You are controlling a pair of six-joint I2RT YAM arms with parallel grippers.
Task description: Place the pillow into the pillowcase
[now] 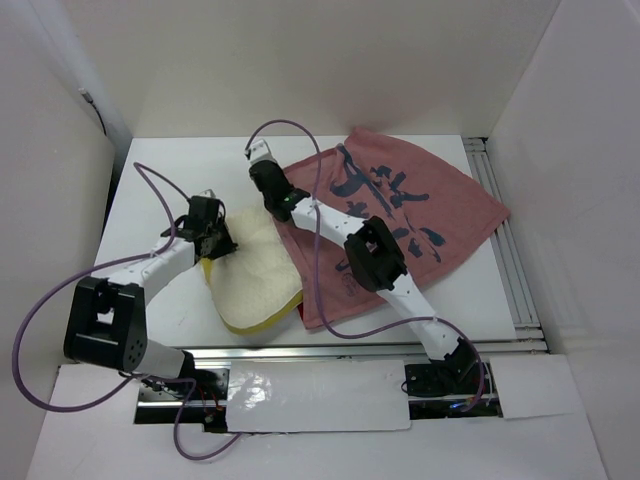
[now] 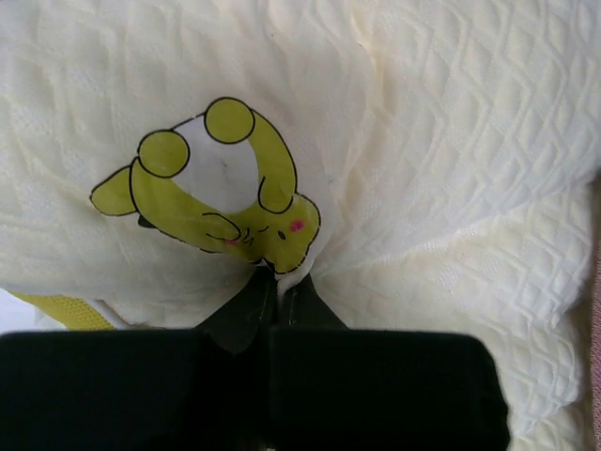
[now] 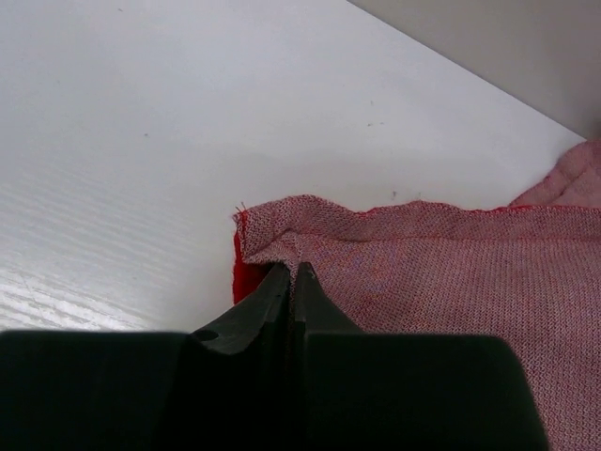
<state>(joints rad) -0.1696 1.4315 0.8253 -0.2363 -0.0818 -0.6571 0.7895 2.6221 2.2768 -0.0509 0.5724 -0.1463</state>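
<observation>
The cream-white quilted pillow (image 1: pixel 255 275) lies at the table's near left, its yellow edge showing at the front. My left gripper (image 1: pixel 212 238) is shut on its top face near the left edge; in the left wrist view the closed jaws (image 2: pixel 279 282) pinch a fold of the pillow (image 2: pixel 451 141) just below a yellow cartoon mark (image 2: pixel 216 183). The pillowcase (image 1: pixel 400 225) lies dull pink side up with dark blue marks, spread to the right. My right gripper (image 1: pixel 272 185) is shut on its far left corner; the right wrist view shows the jaws (image 3: pixel 292 272) pinching the pink cloth (image 3: pixel 441 282), red inside showing.
White walls stand close on the left, back and right. A metal rail (image 1: pixel 505 240) runs along the table's right edge. Purple cables (image 1: pixel 300 130) loop above both arms. The pillow's right edge overlaps the pillowcase's left edge.
</observation>
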